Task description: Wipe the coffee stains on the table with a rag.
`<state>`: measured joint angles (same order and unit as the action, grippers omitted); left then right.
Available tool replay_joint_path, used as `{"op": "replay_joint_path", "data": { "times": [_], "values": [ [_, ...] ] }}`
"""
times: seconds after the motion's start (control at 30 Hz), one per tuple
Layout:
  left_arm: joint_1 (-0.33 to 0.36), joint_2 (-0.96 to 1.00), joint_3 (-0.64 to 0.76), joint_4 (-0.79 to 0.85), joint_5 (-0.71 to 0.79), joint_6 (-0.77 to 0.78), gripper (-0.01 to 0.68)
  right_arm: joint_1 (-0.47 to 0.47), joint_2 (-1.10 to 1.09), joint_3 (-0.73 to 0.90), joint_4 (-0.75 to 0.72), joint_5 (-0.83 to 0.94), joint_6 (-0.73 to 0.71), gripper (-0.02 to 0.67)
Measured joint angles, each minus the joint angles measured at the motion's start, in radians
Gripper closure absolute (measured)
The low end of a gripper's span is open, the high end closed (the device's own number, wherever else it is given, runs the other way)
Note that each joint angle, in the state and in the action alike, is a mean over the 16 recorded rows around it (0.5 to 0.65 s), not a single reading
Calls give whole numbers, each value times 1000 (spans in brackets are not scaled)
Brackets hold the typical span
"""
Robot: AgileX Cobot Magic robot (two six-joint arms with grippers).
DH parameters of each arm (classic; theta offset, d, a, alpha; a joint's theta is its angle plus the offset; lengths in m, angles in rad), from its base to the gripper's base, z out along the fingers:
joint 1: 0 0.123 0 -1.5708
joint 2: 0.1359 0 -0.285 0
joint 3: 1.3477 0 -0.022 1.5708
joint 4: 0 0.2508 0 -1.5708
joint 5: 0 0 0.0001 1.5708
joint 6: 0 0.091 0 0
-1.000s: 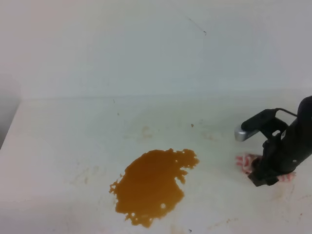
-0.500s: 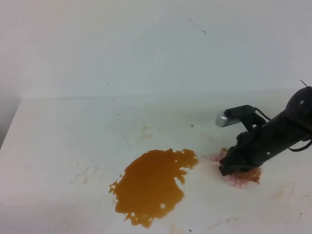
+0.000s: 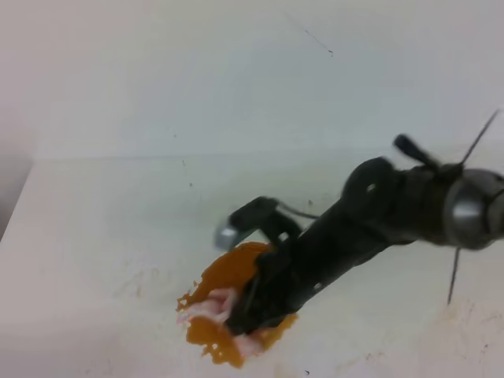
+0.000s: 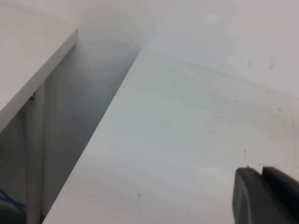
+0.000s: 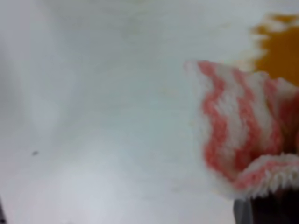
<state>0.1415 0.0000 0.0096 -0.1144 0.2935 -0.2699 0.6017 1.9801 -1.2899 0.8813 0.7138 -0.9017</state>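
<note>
Wipe is underway but far from done: the stain [image 3: 236, 276], an amber puddle, sits on the table [image 3: 102, 228] toward its near edge, and most of what shows of it looks unwiped, with ragged blobs along its near-left rim. The right gripper [image 3: 240, 315] reaches across from the right side of the table and presses the rag [image 3: 209, 305] onto the near-left part of the stain; pink-white cloth pokes out on the gripper's left and below it, so the rag lies on the liquid, not beside it. Motion blur on the arm hides how much puddle is under it. In the right wrist view the rag [image 5: 247, 140] is bunched just in front of the claw, striped, with the stain [image 5: 280, 44] right behind it; the fingers themselves are mostly out of frame, but the cloth is held at the claw tip, so I judge the claw clamped on the rag. Left: sweep the rest of the stain, likely several passes since the rag is much smaller than the puddle. The left gripper [image 4: 266, 196] shows only as a dark tip over bare table far from the stain; can't tell if it is open or closed.
</note>
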Motion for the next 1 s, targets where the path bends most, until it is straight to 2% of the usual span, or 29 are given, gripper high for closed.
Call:
{"op": "replay_joint_path", "data": {
  "times": [0.13, 0.23, 0.57, 0.67, 0.8, 1.0],
  "values": [
    [0, 0, 2, 0, 0, 0, 673, 92, 10, -1, 18, -43, -5, 617],
    [0, 0, 2, 0, 0, 0, 673, 141, 18, -1, 26, -81, -8, 583],
    [0, 0, 6, 0, -1, 0, 673, 185, 24, -12, 41, -158, -66, 352],
    [0, 0, 4, 0, -1, 0, 673, 185, 21, -21, 46, -161, -93, 308],
    [0, 0, 2, 0, -1, 0, 673, 185, 27, -35, 56, -159, -129, 333],
    [0, -2, 2, 0, -1, 0, 673, 185, 66, -53, 73, -143, -159, 469]
  ]
}}
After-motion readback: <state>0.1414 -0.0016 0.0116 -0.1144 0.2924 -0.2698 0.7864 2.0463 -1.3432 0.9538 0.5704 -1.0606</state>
